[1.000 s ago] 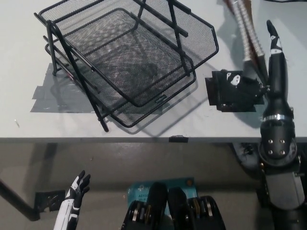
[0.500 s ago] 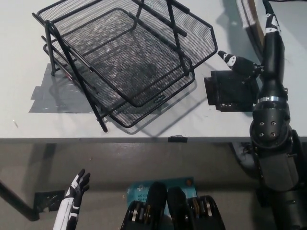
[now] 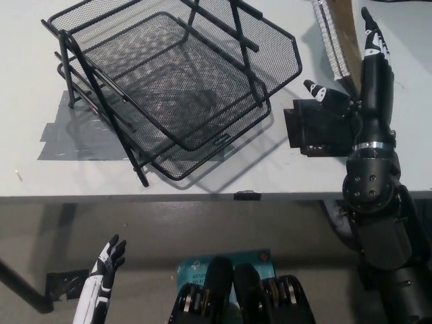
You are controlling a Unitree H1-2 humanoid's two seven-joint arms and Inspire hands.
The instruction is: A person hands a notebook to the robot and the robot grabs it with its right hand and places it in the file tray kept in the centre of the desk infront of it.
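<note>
Head view: we see the file tray (image 3: 175, 81), empty, in the upper left and centre of the frame on the table (image 3: 283, 169). The notebook (image 3: 335, 34), spiral-bound, enters at the upper right edge, not yet in the tray. The right hand (image 3: 361, 74) reaches toward it with fingers spread, grasping nothing. The left hand (image 3: 108, 260) rests released at the lower left, below the table edge. We judge the handover incomplete; grasp and placement remain.
</note>
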